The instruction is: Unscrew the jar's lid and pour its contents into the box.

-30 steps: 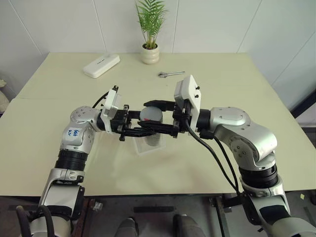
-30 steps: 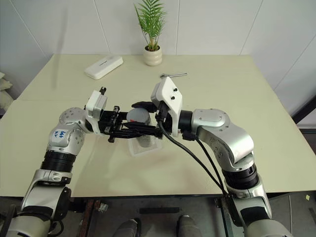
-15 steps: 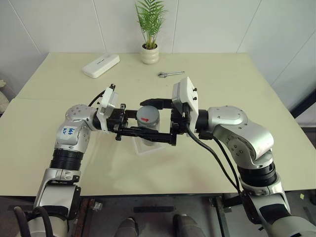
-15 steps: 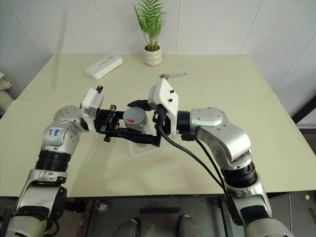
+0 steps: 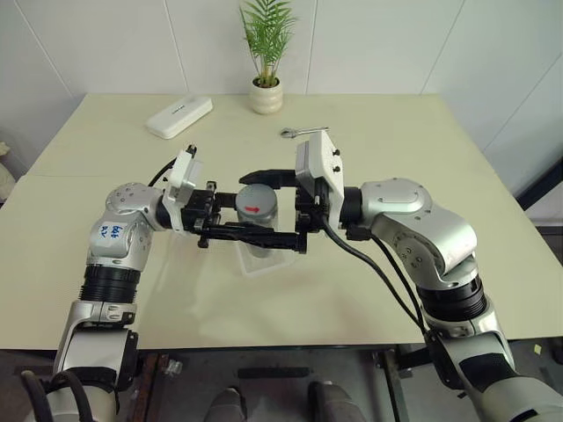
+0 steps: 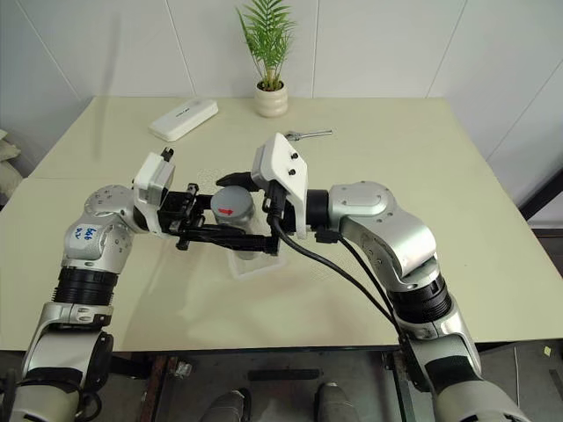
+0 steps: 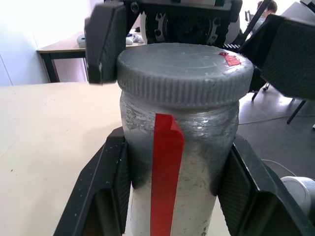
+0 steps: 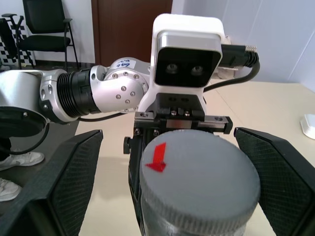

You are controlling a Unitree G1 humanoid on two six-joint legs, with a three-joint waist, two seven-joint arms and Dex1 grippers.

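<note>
I keep the left gripper [image 5: 230, 230] clenched on the jar [image 5: 256, 221], mid-frame above the box [image 5: 264, 262], so my right fingers [image 8: 74, 177], spread wide, can regrip the lid [image 8: 199, 179].

Looks like an office or lab room: pale tabletop [image 5: 106, 167] against white panel walls [image 5: 114, 44], potted plant [image 5: 267, 53], wrench [image 5: 303, 132], black chair [image 8: 47, 24] by a dark wood door [image 8: 130, 24], another desk [image 7: 61, 49] behind.
</note>
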